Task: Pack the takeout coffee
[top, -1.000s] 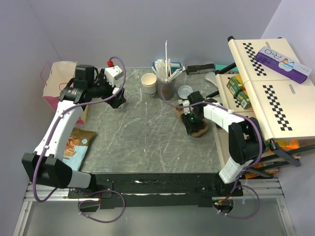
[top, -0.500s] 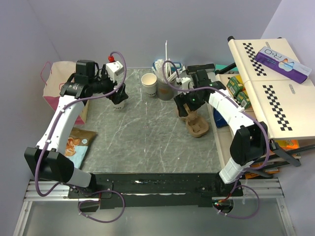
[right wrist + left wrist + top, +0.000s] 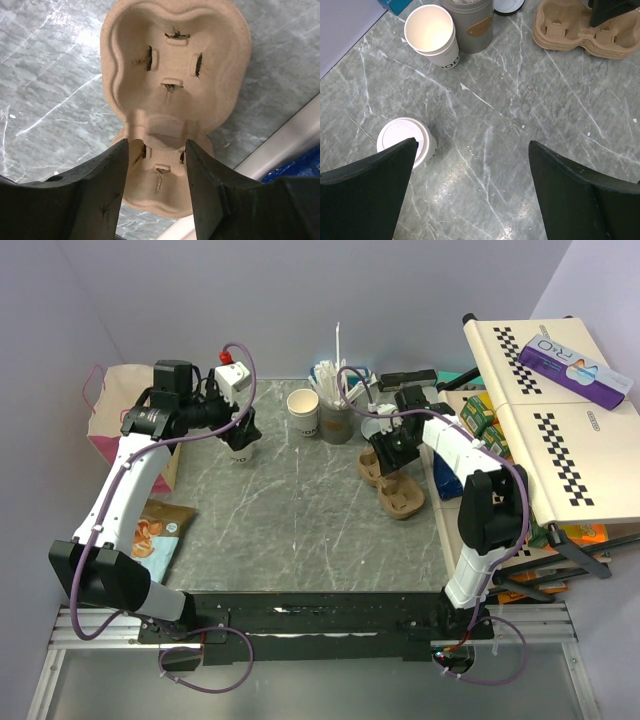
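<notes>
Fingers [image 3: 365,200] of the left gripper [image 3: 472,145] are spread wide with nothing between them. A lidded white cup [image 3: 402,140] stands on the grey marble table [image 3: 520,115] at 9 o'clock of the gap, partly hidden by one finger. Takeout coffee: the open paper cup [image 3: 431,32], tan inside, is upright at the table's 12 o'clock in the top view. The grey cup of straws [image 3: 337,420] is just beside it at its 3 o'clock. The loose white lid [image 3: 509,5] lies flat at the 3 o'clock of the straw cup. Right gripper [image 3: 156,142] fingers [image 3: 215,200] are part-way apart, straddling the waist of the cardboard two-cup tray [image 3: 175,60]; whether they pinch it cannot be told. The tray lies at the table's 2 o'clock, near the lid.
</notes>
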### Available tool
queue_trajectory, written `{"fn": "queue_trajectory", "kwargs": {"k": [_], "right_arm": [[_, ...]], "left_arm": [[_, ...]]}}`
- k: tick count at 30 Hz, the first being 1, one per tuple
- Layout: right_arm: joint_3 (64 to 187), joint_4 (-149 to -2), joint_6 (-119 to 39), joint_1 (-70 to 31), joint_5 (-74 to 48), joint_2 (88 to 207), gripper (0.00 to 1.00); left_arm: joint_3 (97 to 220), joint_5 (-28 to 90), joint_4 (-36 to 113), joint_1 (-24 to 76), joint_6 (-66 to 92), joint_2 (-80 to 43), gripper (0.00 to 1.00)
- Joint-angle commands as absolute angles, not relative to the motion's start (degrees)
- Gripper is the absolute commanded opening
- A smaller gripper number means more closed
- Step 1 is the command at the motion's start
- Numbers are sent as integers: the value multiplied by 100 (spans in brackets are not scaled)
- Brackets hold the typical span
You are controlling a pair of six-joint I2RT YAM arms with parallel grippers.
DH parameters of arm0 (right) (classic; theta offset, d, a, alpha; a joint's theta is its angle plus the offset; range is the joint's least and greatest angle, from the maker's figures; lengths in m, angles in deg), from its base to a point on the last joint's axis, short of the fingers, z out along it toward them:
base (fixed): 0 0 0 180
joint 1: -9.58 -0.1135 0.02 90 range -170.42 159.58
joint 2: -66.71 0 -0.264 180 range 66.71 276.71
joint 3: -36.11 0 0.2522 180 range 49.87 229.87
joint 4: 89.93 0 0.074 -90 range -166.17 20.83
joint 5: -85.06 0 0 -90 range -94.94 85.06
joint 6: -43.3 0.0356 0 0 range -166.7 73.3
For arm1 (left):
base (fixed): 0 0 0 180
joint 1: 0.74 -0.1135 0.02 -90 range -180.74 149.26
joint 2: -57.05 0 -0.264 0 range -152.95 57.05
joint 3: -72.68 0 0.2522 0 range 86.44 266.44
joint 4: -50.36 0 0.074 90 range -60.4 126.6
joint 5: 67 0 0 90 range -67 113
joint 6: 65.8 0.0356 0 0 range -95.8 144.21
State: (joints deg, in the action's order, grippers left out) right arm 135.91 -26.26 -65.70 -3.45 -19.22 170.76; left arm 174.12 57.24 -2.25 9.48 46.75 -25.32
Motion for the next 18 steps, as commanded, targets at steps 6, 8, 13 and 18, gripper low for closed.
{"fn": "queue_trajectory", "kwargs": {"k": [6, 8, 13, 18], "right_arm": [[13732, -2598, -6603, -378, -1830, 17297, 57], [13741, -2598, -6586, -378, -1804, 17349, 58], [13776, -2554, -6621, -378, -1786, 17455, 58], [13724, -2537, -6647, -386, -1733, 17490, 58]], "left_arm": [[17398, 5781, -128, 981, 4521, -2328, 99], [17381, 5754, -119, 981, 4538, -2319, 99], [17345, 5745, -84, 981, 4512, -2319, 99], [17345, 5763, -66, 981, 4512, -2337, 99]]}}
